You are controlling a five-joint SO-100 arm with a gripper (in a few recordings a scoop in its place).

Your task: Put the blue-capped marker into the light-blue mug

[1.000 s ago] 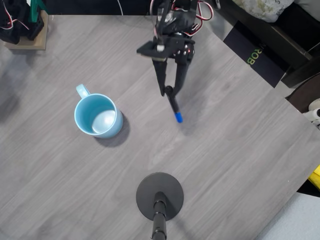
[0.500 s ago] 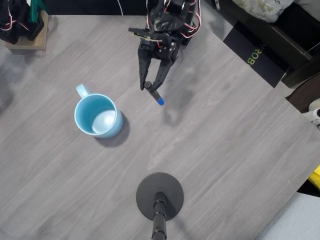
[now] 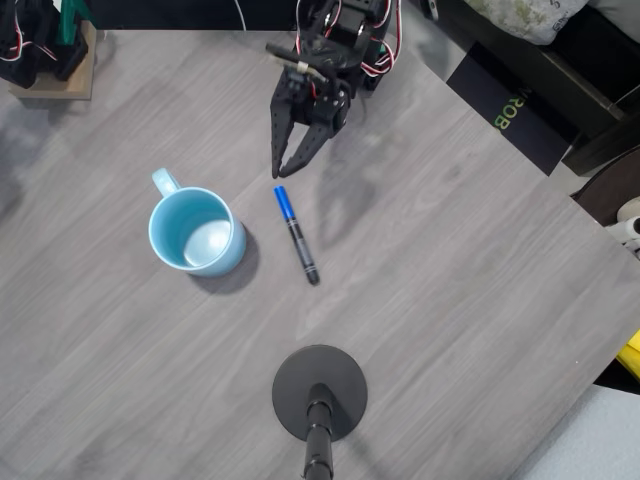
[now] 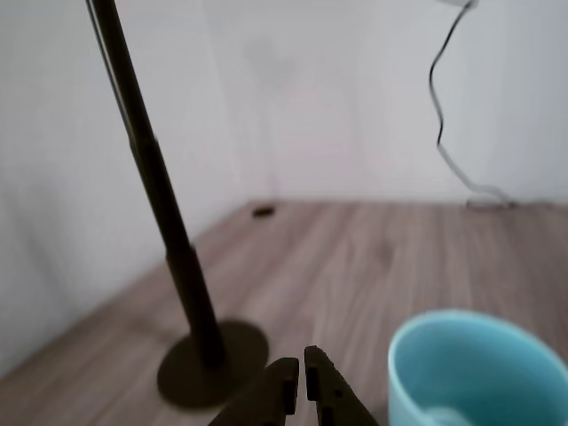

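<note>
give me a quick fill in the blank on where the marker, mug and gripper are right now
1. In the overhead view, the blue-capped marker lies flat on the ____.
2. It lies to the ____ of the light-blue mug in that view.
3. The gripper holds ____.
4. The marker's blue cap points toward the ____, not the black stand base.

Missing words: table; right; nothing; gripper

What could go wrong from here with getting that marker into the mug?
The blue-capped marker lies flat on the table beside the light-blue mug, apart from the empty pincer. A regrasp on the thin round barrel may slip or roll it. Reaching down could also nudge the mug, which stands close by.
</note>
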